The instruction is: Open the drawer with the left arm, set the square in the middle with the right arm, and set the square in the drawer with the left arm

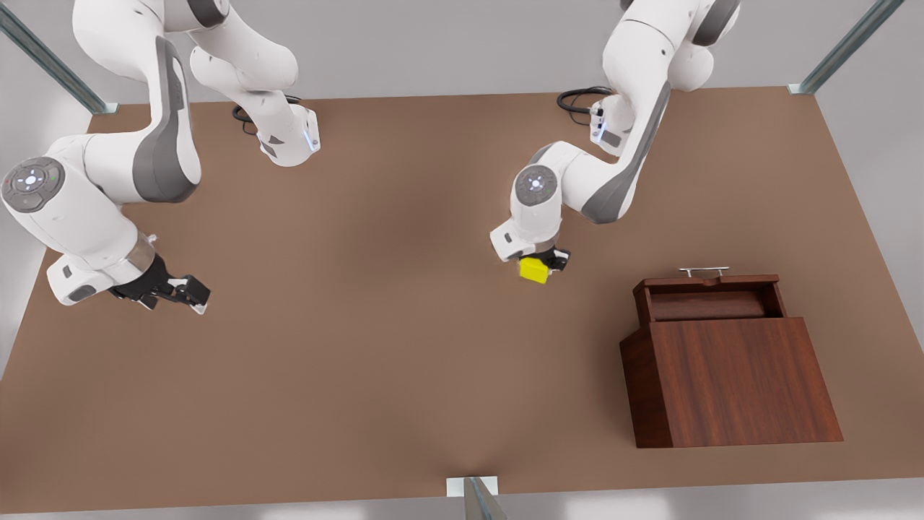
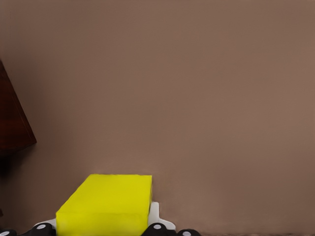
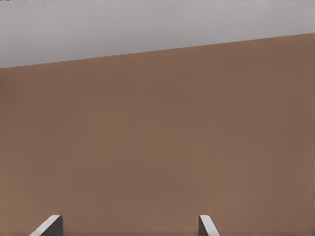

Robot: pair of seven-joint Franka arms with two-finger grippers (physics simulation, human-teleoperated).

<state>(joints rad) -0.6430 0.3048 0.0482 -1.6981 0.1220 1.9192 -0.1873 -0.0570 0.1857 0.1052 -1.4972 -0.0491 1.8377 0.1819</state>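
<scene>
The square (image 1: 533,271) (image 2: 106,204), a small bright yellow cube, sits between the fingers of my left gripper (image 1: 545,266) (image 2: 103,230), which is shut on it. That gripper hangs over the tabletop at the front view's centre right, left of the cabinet. Whether the cube touches the table I cannot tell. The drawer (image 1: 711,300) stands pulled out of the dark wood cabinet (image 1: 729,383) (image 2: 15,123), with its silver handle (image 1: 704,271) on the far side. My right gripper (image 1: 191,295) (image 3: 129,227) waits open at the front view's left, holding nothing. The middle (image 1: 404,289) is bare brown tabletop.
Both arm bases (image 1: 289,141) (image 1: 610,126) stand at the table's far edge with black cables beside them. Metal frame posts (image 1: 476,498) rise at the near edge and at the far corners. The cabinet stands near the table's front right corner.
</scene>
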